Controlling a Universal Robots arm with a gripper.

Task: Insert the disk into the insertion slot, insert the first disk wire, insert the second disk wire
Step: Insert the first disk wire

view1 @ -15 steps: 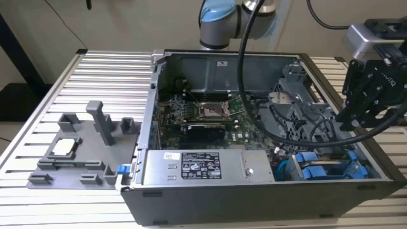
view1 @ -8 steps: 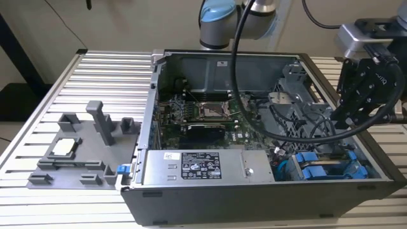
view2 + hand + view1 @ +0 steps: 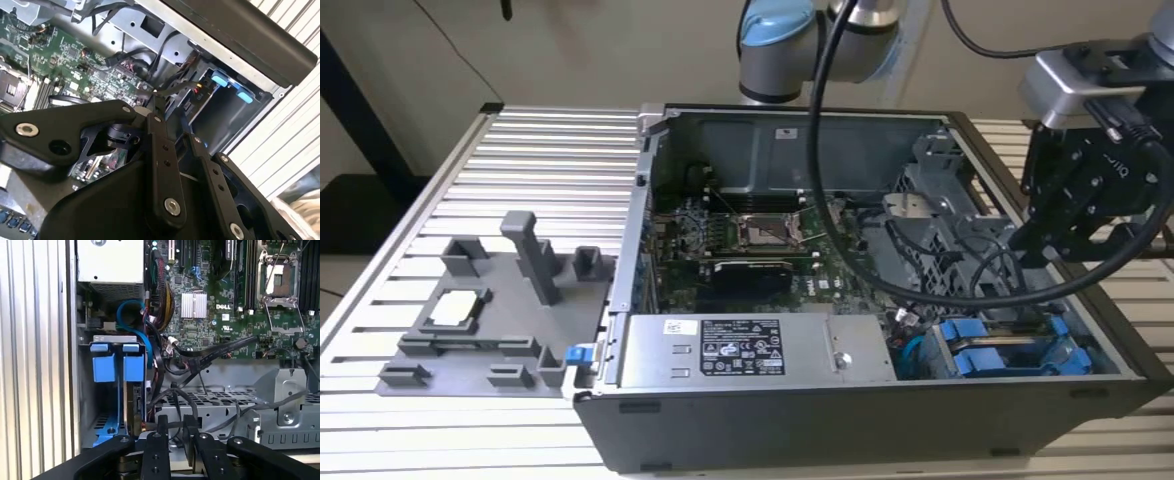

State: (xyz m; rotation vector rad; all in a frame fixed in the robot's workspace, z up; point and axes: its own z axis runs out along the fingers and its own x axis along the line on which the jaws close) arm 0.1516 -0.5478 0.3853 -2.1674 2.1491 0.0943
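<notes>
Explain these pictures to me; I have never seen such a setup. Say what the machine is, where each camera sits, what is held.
This is one robot arm with a black gripper on its end, working over an open computer case on a slatted metal table. The exterior view looks on from off the arm; both wrist views ride on the arm and look past the gripper into the case. A grey parts holder lies beside the case. The disk in its blue carrier appears seated in the insertion slot. The gripper hovers by black wires; whether it holds one, I cannot tell.
</notes>
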